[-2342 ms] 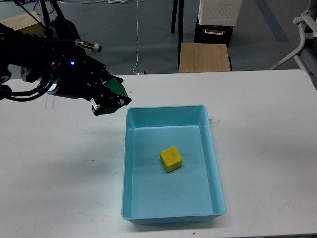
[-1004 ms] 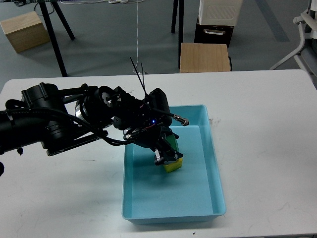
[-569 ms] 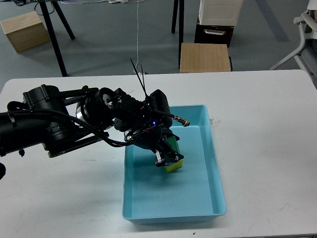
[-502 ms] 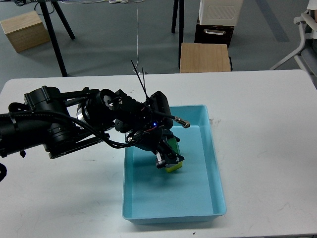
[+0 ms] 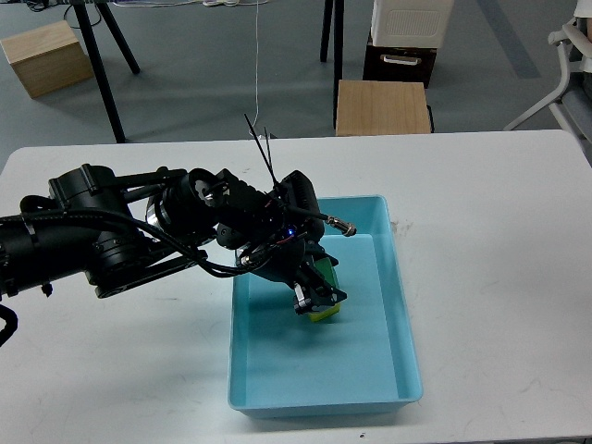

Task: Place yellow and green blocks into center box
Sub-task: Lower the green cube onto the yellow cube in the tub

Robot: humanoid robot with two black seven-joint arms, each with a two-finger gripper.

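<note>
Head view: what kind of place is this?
Probably a robotics lab or workshop: a white table on grey floor, tripod legs behind it, tan wooden boxes and an office chair base.

White table (image 5: pixel 499 213) in front, faintly scuffed. Beyond its far edge, grey floor (image 5: pixel 203 74) with a dark stripe at upper right. 2 tan wooden boxes: 1 (image 5: pixel 382 107) against the table's far edge, 1 (image 5: pixel 38 57) at upper left. White-and-black box (image 5: pixel 404 37) behind. Black tripod legs (image 5: pixel 100 65) nearby; white chair base (image 5: pixel 560 79) at right.
</note>
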